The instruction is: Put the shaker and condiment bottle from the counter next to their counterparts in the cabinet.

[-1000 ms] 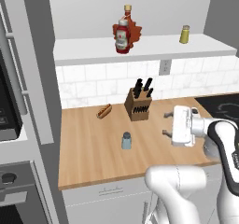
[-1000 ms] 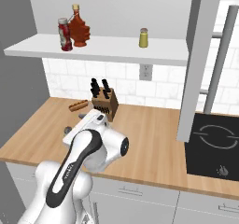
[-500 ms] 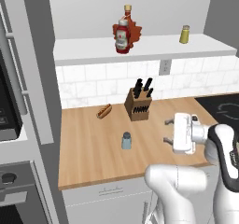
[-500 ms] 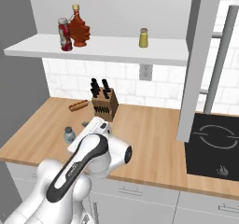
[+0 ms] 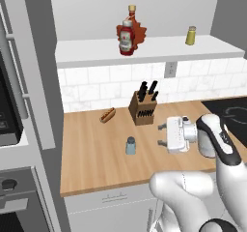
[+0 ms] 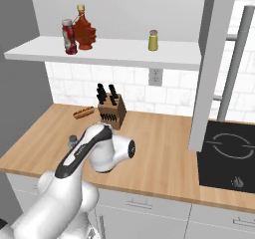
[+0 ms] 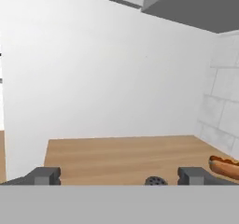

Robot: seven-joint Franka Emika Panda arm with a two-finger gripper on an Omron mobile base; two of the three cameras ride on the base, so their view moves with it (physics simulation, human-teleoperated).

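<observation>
1. My end effector [image 5: 162, 134] is held level above the bench [image 5: 91, 163], fingers pointing horizontally toward the shaker [image 5: 130, 146].
2. The shaker stands upright on the bench, its long axis vertical, in front of the knife block [image 5: 143, 110] and nearer the bench's front edge than the hot dog [image 5: 107, 114].
3. The governing relation: the shaker lies ahead of my fingertips along the pointing direction and lower than them. In the hand view only its grey cap [image 7: 155, 181] rises at the bottom edge, between the two fingertips [image 7: 45, 176] and nearer the right-hand one.
4. End effector state: fingers spread wide apart, nothing held, nothing touched. A gap separates the fingertips from the shaker in the left base view.
5. Judgement: the approach must descend and advance so the fingers straddle the shaker body below the cap; a side grasp across the vertical axis suits the present orientation.
6. The ketchup bottle [image 5: 126, 38] already stands on the cabinet shelf [image 5: 87, 50], directly in front of the maple-leaf bottle [image 5: 137, 31]; whether they touch cannot be determined.
7. The yellowish-olive shaker [image 5: 191, 36] stands well apart on the same shelf; it marks the destination for the shaker.
</observation>
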